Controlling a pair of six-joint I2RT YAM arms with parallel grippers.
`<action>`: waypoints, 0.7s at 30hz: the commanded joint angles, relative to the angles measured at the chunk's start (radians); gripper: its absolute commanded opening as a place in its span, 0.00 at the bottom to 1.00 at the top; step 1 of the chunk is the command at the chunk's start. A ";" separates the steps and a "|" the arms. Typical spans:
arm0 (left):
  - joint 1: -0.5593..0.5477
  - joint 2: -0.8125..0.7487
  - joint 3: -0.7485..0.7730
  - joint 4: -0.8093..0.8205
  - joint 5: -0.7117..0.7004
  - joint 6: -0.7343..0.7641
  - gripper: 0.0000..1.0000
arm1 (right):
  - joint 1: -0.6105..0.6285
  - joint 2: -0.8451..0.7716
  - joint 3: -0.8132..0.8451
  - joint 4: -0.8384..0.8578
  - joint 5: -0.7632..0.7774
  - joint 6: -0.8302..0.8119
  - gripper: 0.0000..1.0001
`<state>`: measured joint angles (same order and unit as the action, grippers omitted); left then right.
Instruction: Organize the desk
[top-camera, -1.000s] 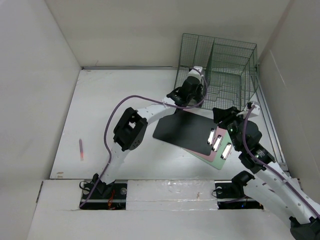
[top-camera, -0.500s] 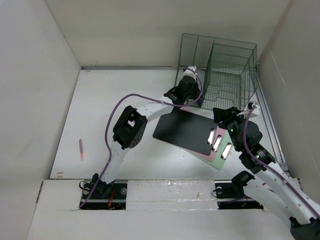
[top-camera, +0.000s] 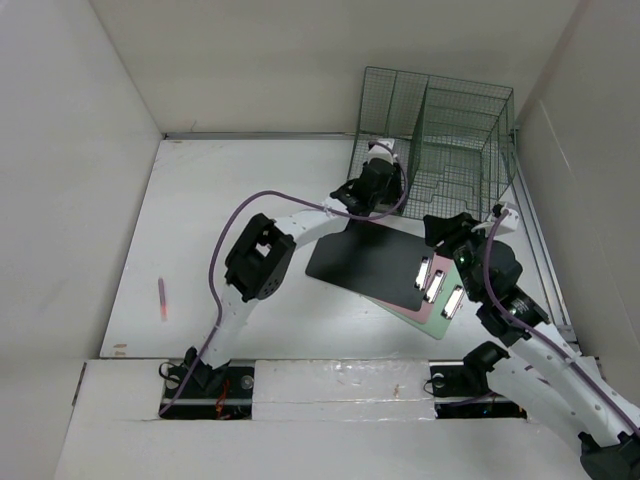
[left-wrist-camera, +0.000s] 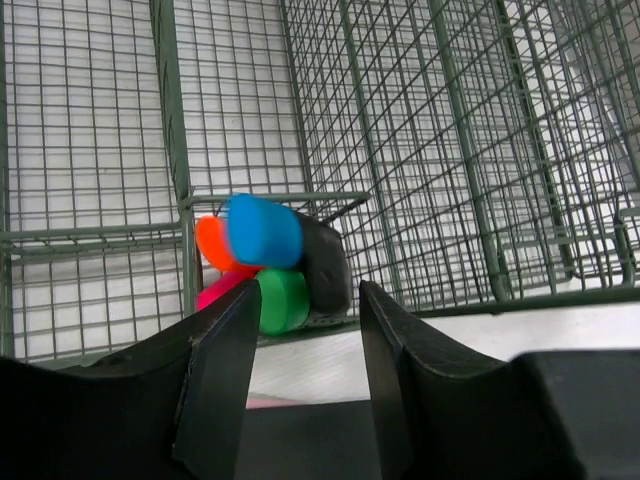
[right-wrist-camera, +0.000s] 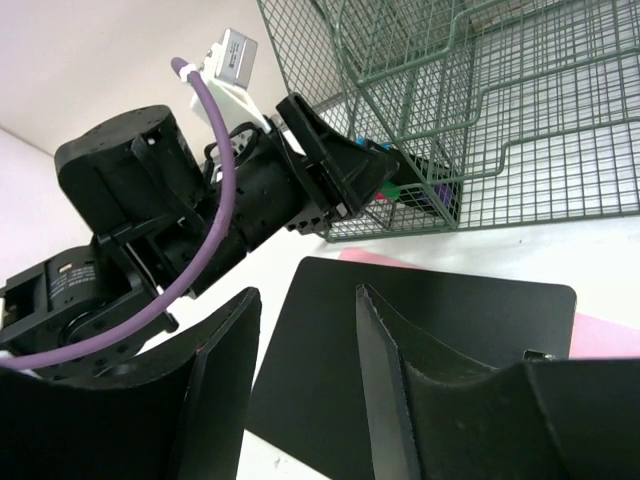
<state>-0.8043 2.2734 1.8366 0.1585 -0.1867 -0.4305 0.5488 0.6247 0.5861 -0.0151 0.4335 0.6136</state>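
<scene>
The left tool (left-wrist-camera: 308, 330), jaws apart and empty, sits at the mouth of the rack (left-wrist-camera: 430, 130) just short of the markers (left-wrist-camera: 265, 232) lying inside, apparently their storage spot, while the right tool (right-wrist-camera: 305, 296), also apart, hovers over the black pad (top-camera: 365, 260) on the tabletop (top-camera: 230, 190).

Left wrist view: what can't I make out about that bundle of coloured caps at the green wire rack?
- Bundle of blue, orange, green and pink caps: left wrist view shows only the ends; the black casing hides what lies behind.
- Top view: left gripper covers the bundle.
- Right wrist view: that gripper and the dark green wire-mesh rack leave only slivers.
- Whether it rests fully inside: unclear.
</scene>
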 joint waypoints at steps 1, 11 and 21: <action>-0.004 -0.070 -0.057 -0.102 -0.039 0.026 0.42 | -0.006 -0.002 -0.002 0.050 0.013 -0.009 0.49; -0.013 -0.224 -0.149 0.002 -0.019 0.032 0.50 | -0.006 0.018 -0.005 0.055 0.024 -0.008 0.46; -0.022 -0.560 -0.459 0.286 -0.045 0.059 0.61 | -0.006 0.110 0.009 0.029 0.062 0.015 0.00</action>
<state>-0.8185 1.8507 1.4334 0.2775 -0.2081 -0.3782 0.5488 0.7128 0.5842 -0.0135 0.4641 0.6182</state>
